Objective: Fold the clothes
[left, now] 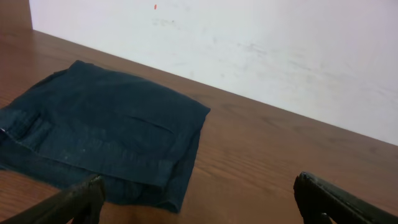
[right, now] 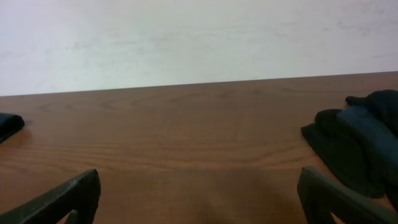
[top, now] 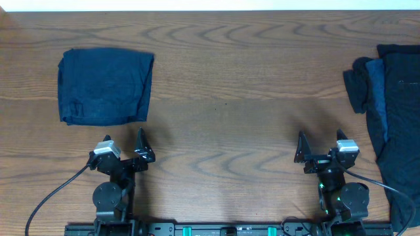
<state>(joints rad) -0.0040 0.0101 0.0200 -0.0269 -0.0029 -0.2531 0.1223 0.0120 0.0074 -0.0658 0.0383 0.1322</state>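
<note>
A folded navy garment (top: pixel 105 86) lies flat on the table at the far left; the left wrist view shows it (left: pixel 106 134) just ahead of the fingers. A rumpled heap of dark clothes (top: pixel 387 111) spreads along the right edge, and its near end (right: pixel 360 140) shows in the right wrist view. My left gripper (top: pixel 125 145) rests near the front edge below the folded garment, open and empty (left: pixel 199 196). My right gripper (top: pixel 321 145) sits left of the heap, open with bare wood between its fingers (right: pixel 199 196).
The wooden table (top: pixel 230 98) runs wide between the two garments. A white wall (right: pixel 199 37) stands behind its far edge. Black cables (top: pixel 52 196) trail from both grippers at the front.
</note>
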